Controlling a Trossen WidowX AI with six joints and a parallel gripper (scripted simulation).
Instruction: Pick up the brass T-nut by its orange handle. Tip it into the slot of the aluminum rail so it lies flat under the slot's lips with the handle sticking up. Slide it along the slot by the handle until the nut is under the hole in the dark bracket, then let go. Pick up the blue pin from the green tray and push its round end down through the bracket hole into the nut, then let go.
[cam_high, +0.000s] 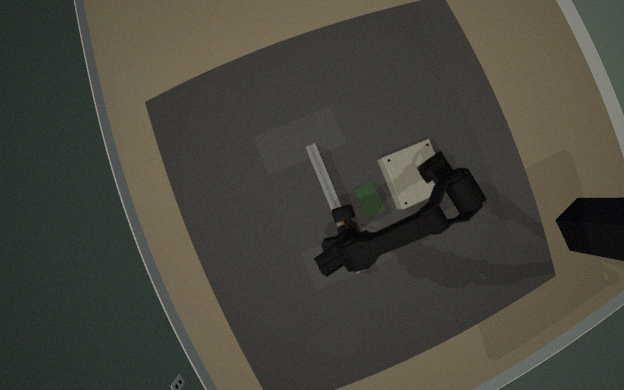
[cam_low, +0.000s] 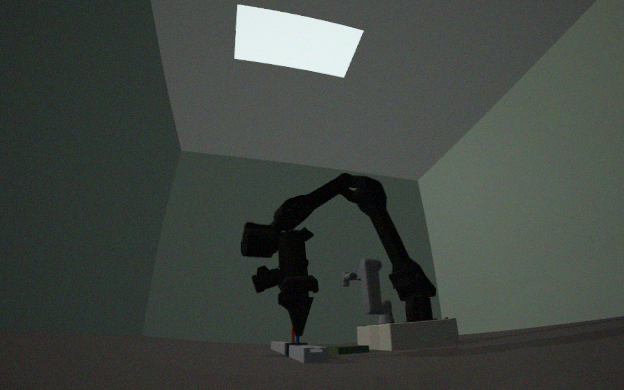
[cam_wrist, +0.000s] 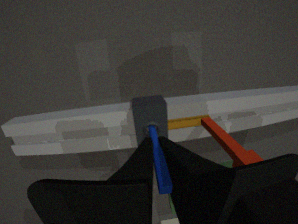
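My gripper (cam_low: 300, 334) (cam_wrist: 153, 143) is shut on the blue pin (cam_low: 298, 339) (cam_wrist: 164, 180), just above the dark bracket (cam_wrist: 150, 109). The pin's lower end is at the bracket hole in the wrist view; how deep it sits cannot be told. The brass T-nut (cam_wrist: 186, 123) lies in the slot of the aluminum rail (cam_high: 322, 175) (cam_low: 311, 354) (cam_wrist: 75, 122), showing to the right of the bracket; any part under the bracket is hidden. Its orange handle (cam_low: 292, 334) (cam_wrist: 225, 140) stands up beside the right finger. The green tray (cam_high: 369, 199) (cam_low: 352, 349) lies beside the rail.
The arm's pale base block (cam_high: 400, 187) (cam_low: 422, 336) stands beyond the tray. The arm reaches from it over the rail's near end. A grey arm-like shape (cam_low: 371, 287) shows behind in the exterior view. A dark mat (cam_high: 225, 125) lies beneath everything.
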